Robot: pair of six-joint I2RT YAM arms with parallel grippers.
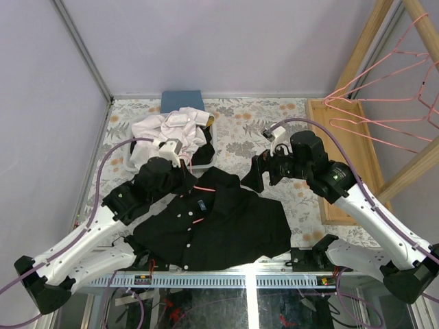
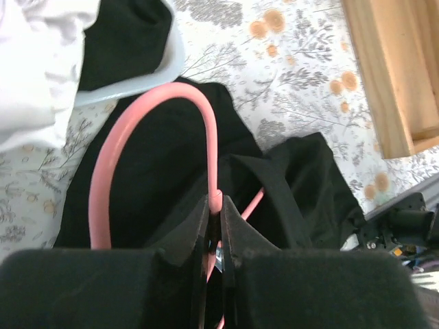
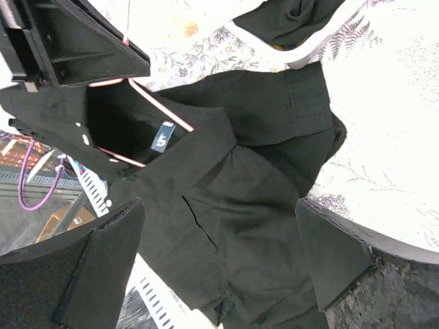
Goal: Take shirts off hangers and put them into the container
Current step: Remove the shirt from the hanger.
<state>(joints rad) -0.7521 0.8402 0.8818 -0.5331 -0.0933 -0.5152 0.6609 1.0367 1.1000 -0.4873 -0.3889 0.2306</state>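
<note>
The pink hanger point(image 2: 164, 92) is clamped by the left gripper point(image 2: 214, 205); the right gripper point(image 3: 219, 212) is spread wide over the black shirt point(image 3: 274, 137).

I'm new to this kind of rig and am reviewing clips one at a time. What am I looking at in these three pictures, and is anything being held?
These are two robot arms bolted at the near edge of a table. The wide picture looks down from above and behind them. The other two come from a camera on each wrist. The left tool is shut on the hook of a pink hanger, which sits inside the black shirt spread on the table. The right tool hangs open above that shirt and holds nothing. At the far side, a white basket holds a white shirt, with a flat blue object behind it. To the right are a wooden tray and spare pink hangers.
</note>
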